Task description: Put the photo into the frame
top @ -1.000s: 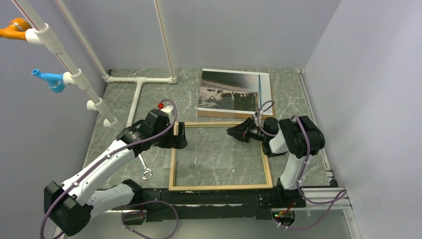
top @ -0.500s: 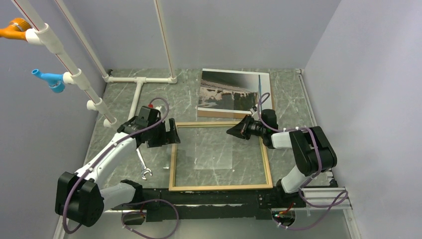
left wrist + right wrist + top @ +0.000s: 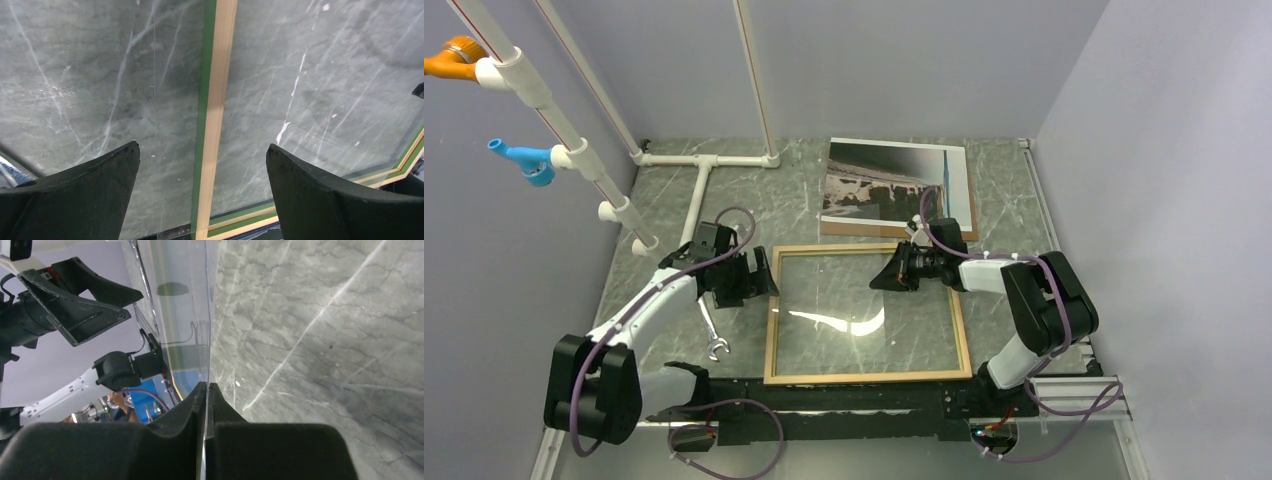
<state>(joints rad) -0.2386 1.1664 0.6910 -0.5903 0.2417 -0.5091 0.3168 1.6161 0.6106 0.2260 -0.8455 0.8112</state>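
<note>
Right hand point(image 3: 206, 387): clamped on the clear pane point(image 3: 185, 315).
Left hand point(image 3: 202, 150): spread wide over the frame point(image 3: 217, 75) rail.
Frame look: tan face up, green outer edge.

No text, label, brand or number is legible anywhere.

The photo point(image 3: 894, 185) lies behind the frame point(image 3: 865, 376), toward the right.
</note>
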